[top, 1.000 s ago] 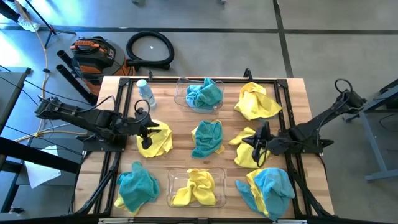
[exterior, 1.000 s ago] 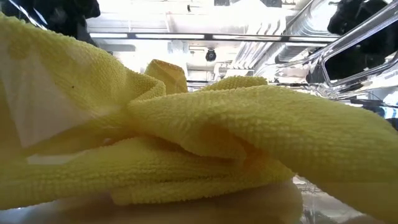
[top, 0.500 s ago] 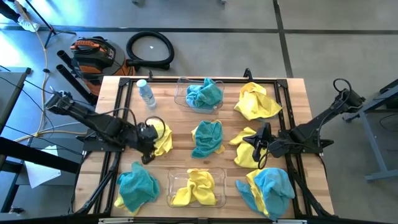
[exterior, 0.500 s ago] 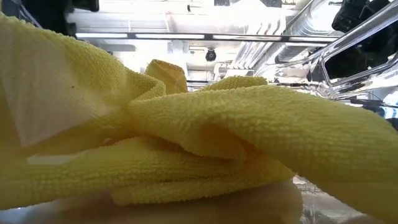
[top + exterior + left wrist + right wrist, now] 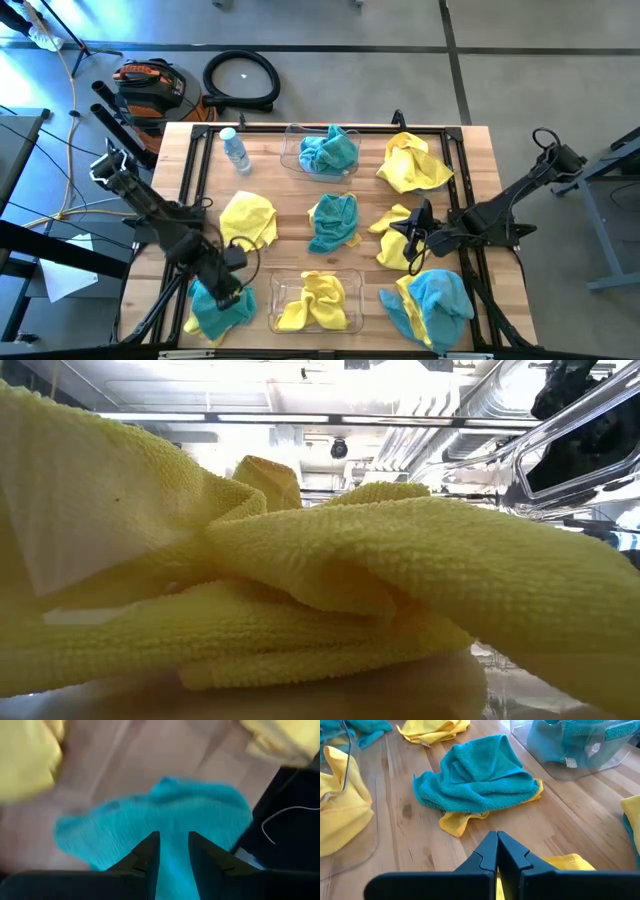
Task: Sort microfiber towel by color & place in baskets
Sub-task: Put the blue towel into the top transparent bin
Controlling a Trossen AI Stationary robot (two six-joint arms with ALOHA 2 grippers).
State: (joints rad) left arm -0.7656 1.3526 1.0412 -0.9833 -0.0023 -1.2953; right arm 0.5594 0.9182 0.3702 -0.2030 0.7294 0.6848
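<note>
Left claw (image 5: 170, 851) hangs directly over a teal towel (image 5: 222, 306) lying at the near left corner of the surface (image 5: 290, 215), its fingers (image 5: 148, 854) set a narrow way apart with teal cloth showing in the gap; nothing is gripped yet, as far as the wrist view tells. By my reading this is the reach-and-grasp step for that cloth.

The next move calls for lowering the tips into a raised fold and pinching, then carrying the cloth across to the far basket (image 5: 322, 152), which already holds teal towels. The near basket (image 5: 312, 302), just beside this cloth, holds yellow ones, so the cloth must go past it.

Loose work remains around them: a yellow towel (image 5: 247, 221) lies near the left arm, a teal-over-yellow pair (image 5: 475, 780) sits mid-surface between the baskets, a yellow towel at the far right (image 5: 413, 163), and a mixed heap (image 5: 433, 305) at the near right corner.

Right claw (image 5: 497, 851) waits with its fingers pressed together, low over yellow cloth on the right side, holding nothing. A small water bottle (image 5: 234, 150) stands at the far left.
</note>
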